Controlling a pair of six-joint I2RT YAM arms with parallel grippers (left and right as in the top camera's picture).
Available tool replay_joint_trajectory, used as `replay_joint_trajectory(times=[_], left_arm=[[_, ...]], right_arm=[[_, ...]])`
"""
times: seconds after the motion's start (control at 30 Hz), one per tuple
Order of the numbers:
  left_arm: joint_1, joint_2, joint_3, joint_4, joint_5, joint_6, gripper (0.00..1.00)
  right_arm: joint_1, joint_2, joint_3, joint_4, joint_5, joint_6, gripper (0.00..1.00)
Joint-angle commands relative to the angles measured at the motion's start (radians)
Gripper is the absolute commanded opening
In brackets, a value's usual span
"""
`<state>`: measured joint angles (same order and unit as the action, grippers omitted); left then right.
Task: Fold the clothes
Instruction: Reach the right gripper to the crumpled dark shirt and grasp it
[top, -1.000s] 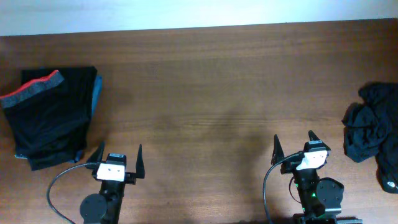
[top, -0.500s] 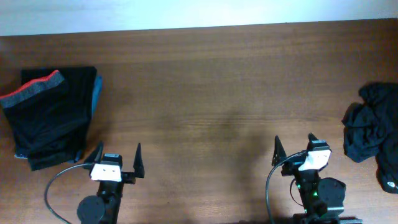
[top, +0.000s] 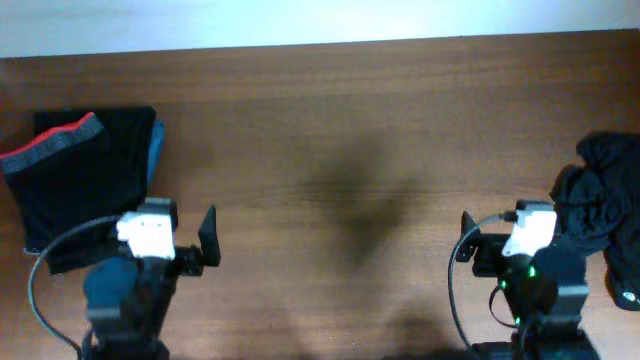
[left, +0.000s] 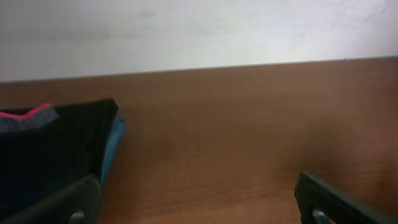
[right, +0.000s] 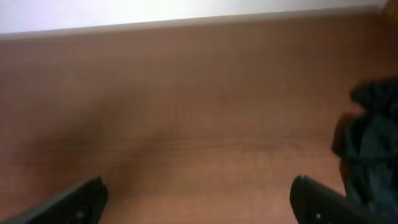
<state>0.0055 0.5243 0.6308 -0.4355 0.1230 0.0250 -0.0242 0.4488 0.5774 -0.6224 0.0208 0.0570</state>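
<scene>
Bench (top: 330, 120): brown wood; pale wall (top: 300, 18) at 12 o'clock
Folded stack (top: 80, 185): one, 9 o'clock
Crumpled heap (top: 598, 195): one, 3 o'clock
Left fingers (left: 329, 199): wide, empty
Right fingers (right: 68, 202): wide, empty

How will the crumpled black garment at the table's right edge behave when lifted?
The crumpled black garment lies in loose folds, so it will probably hang limp and unfurl. It looks thin, likely light. Pushed, it may bunch, not slide.

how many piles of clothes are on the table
2: a folded stack at the left edge, red-and-grey waistband on top, blue edge beneath; a crumpled black heap at the right edge. Each may hide more garments.
</scene>
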Motion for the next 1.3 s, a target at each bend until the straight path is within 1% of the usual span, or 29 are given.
replay_joint_trajectory(times=[0.0, 0.13, 0.2, 0.27, 0.37, 0.47, 0.63, 0.77, 0.9, 1.27], left_arm=[[-0.005, 0.181, 0.165, -0.115, 0.011, -0.010, 0.99], [-0.005, 0.293, 0.272, -0.208, 0.011, -0.010, 0.99], [-0.005, 0.324, 0.297, -0.216, 0.011, -0.010, 0.99], [-0.005, 0.330, 0.298, -0.206, 0.011, -0.010, 0.99], [-0.005, 0.332, 0.298, -0.204, 0.010, -0.010, 0.99], [-0.005, 0.335, 0.298, -0.205, 0.010, -0.010, 0.99], [-0.005, 0.362, 0.298, -0.205, 0.010, -0.010, 0.99], [-0.005, 0.397, 0.298, -0.201, 0.010, -0.010, 0.99], [-0.005, 0.419, 0.298, -0.200, 0.010, -0.010, 0.99], [-0.005, 0.423, 0.298, -0.166, 0.010, -0.010, 0.99]], right_arm=[[0.005, 0.196, 0.150, -0.068, 0.017, 0.011, 0.99], [0.004, 0.360, 0.239, -0.097, 0.021, 0.000, 0.99], [0.003, 0.435, 0.266, -0.095, 0.080, 0.014, 0.98], [-0.014, 0.492, 0.278, -0.101, 0.181, 0.090, 0.99], [-0.077, 0.561, 0.278, -0.104, 0.253, 0.174, 0.99], [-0.243, 0.653, 0.278, -0.096, 0.245, 0.240, 0.99], [-0.492, 0.783, 0.278, -0.075, 0.246, 0.237, 0.99], [-0.611, 0.895, 0.277, -0.015, 0.227, 0.240, 0.99], [-0.658, 0.982, 0.277, 0.043, 0.195, 0.241, 0.99], [-0.658, 1.220, 0.276, 0.159, 0.175, 0.241, 0.99]])
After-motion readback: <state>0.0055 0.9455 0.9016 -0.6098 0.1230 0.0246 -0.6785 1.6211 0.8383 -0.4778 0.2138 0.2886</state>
